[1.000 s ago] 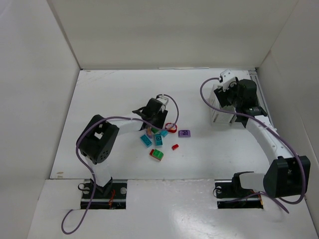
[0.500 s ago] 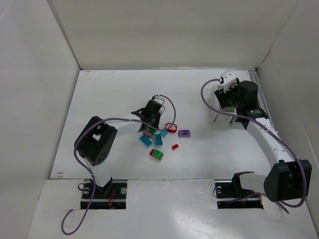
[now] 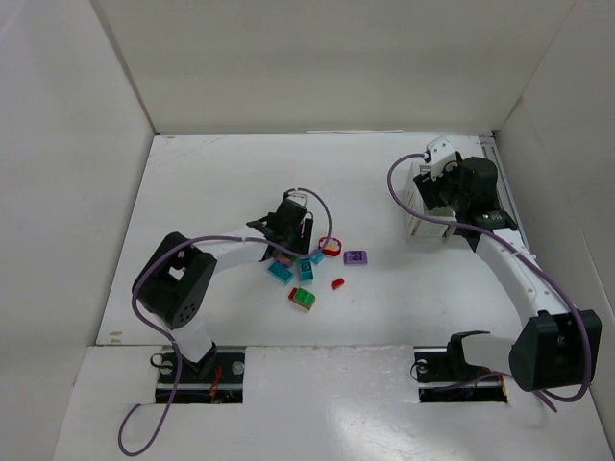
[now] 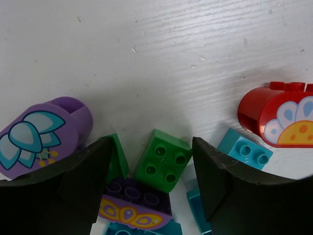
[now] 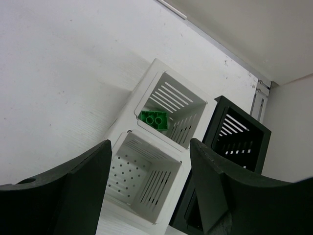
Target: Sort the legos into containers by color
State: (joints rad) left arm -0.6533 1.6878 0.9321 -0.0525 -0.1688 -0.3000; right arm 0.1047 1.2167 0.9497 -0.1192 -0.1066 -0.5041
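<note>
My left gripper (image 4: 152, 147) and right gripper (image 5: 150, 146): both released, empty.
Left straddles a green brick (image 4: 163, 160) on the table (image 4: 146, 49), red piece (image 4: 274, 115) at its 2 o'clock; right hangs over the white bin (image 5: 128, 111), second green brick (image 5: 154, 120) in its 12 o'clock compartment, black bin (image 5: 254, 128) at 3 o'clock.

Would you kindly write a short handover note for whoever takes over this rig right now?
Grippers: the left gripper is open, low over the pile, with a finger on either side of a green brick but not gripping it. The right gripper is open and empty above the white bin.
Things: the black bin stands right beside the white bin. The pile also holds a red brick, a purple brick and a teal brick.
Done: a second green brick lies in one white bin compartment.
Left: the whole pile. The black bin's contents cannot be made out.
</note>
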